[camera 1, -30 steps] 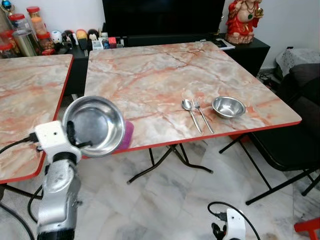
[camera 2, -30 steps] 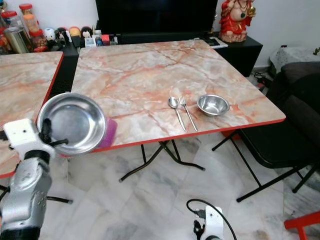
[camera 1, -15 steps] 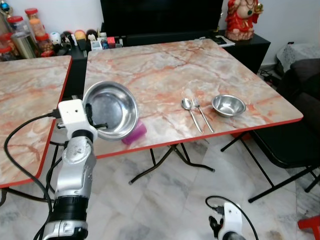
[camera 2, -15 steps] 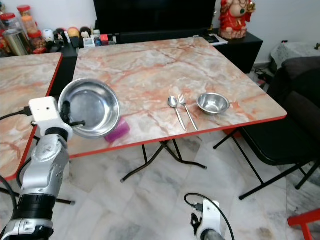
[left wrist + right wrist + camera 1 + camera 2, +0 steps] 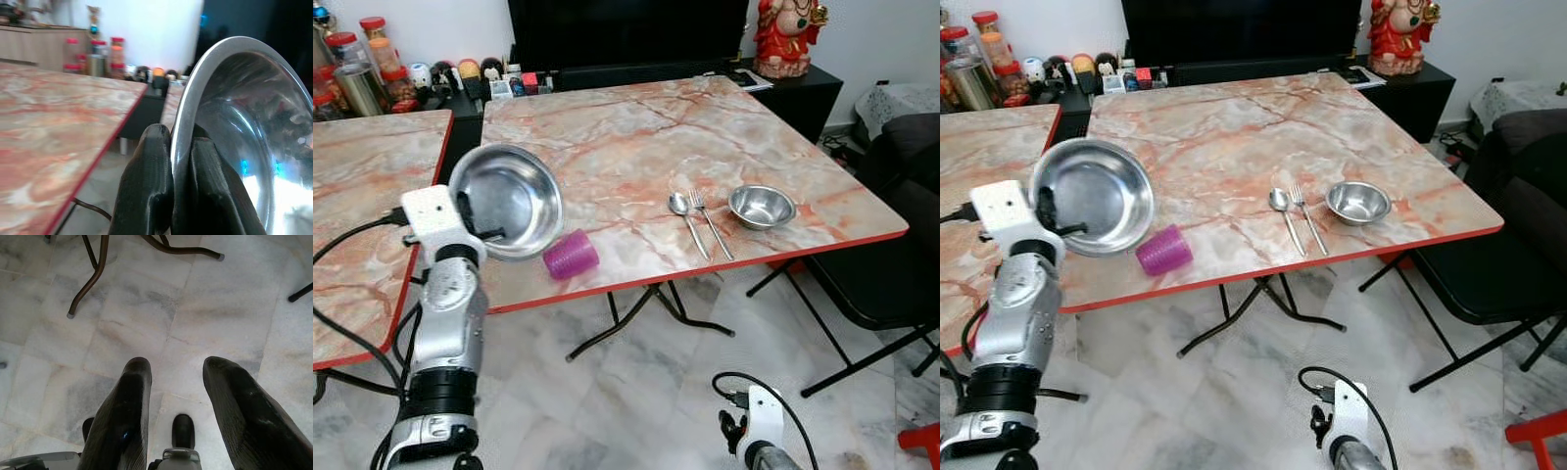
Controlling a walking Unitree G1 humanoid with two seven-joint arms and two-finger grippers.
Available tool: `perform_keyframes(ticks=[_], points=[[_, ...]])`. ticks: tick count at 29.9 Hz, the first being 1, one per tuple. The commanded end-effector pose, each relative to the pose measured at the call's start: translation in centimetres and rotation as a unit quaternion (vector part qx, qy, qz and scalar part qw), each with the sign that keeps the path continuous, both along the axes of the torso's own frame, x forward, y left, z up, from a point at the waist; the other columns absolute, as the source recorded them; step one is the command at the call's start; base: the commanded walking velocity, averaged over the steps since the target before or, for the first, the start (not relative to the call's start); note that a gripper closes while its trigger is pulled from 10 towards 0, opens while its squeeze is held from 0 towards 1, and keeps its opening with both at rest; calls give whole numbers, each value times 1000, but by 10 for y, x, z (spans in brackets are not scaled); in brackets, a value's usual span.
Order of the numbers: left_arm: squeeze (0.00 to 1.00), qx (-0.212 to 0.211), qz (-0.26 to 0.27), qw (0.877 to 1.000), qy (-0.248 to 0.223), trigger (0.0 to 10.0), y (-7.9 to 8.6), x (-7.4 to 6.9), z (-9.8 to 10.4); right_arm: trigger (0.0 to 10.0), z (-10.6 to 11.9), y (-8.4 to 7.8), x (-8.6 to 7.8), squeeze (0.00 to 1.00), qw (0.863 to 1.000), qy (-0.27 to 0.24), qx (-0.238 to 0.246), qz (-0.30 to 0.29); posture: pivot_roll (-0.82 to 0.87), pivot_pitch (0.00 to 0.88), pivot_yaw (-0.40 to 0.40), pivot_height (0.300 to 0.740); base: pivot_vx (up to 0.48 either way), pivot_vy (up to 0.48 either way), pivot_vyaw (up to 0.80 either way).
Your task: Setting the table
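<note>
- The step in hand looks like carrying the large steel bowl [image 5: 506, 201] off to the left, away from the place setting; the left gripper [image 5: 478, 217] pinches its rim, one finger inside the wall and one outside, so the bowl hangs tilted over the near-left part of the table [image 5: 617, 137].
- The right gripper [image 5: 178, 406] hangs idle over the floor, fingers parted and holding nothing.
- Next, I judge, the bowl must be levelled and lowered onto bare marble before the fingers part; the pink cup [image 5: 571, 255], lying on its side just beyond the fingers, could be knocked.
- Large bowl: empty; small steel bowl [image 5: 761, 207], beside the spoon [image 5: 686, 221] and fork [image 5: 709, 221]: empty too.
</note>
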State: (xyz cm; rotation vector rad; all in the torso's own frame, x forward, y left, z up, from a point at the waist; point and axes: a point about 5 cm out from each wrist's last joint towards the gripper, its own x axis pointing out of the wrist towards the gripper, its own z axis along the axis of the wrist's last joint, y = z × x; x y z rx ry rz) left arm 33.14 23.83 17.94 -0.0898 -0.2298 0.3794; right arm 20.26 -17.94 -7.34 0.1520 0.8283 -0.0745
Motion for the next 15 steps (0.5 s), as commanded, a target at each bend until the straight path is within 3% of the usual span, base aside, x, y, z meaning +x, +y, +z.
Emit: perform_keyframes(ticks=[1,5,8,10,13,15], points=[[0,-2,30,999,-16,10000,16,-9,4,10000,0,-1,0,0,1000,6,-1,-3,51,0,3,740,0,0,0],[0,11,48,999,-3,10000,29,-17,-2,10000,-1,-2,-1,0,1000,8,-1,-3,54,0,2,740,0,0,0],[0,45,103,993,36,10000,61,-42,-22,10000,-2,-2,-3,0,1000,11,0,-1,57,0,2,740,0,0,0],[0,46,112,992,41,10000,66,-46,-25,10000,-2,-2,-3,0,1000,11,0,-1,57,0,2,740,0,0,0],[0,40,180,981,57,10000,96,-71,-35,10000,-3,-2,-4,0,1000,13,0,0,71,0,-3,740,0,0,0],[0,38,196,978,60,10000,102,-77,-37,10000,-3,-2,-5,0,1000,13,0,1,71,0,-3,740,0,0,0]])
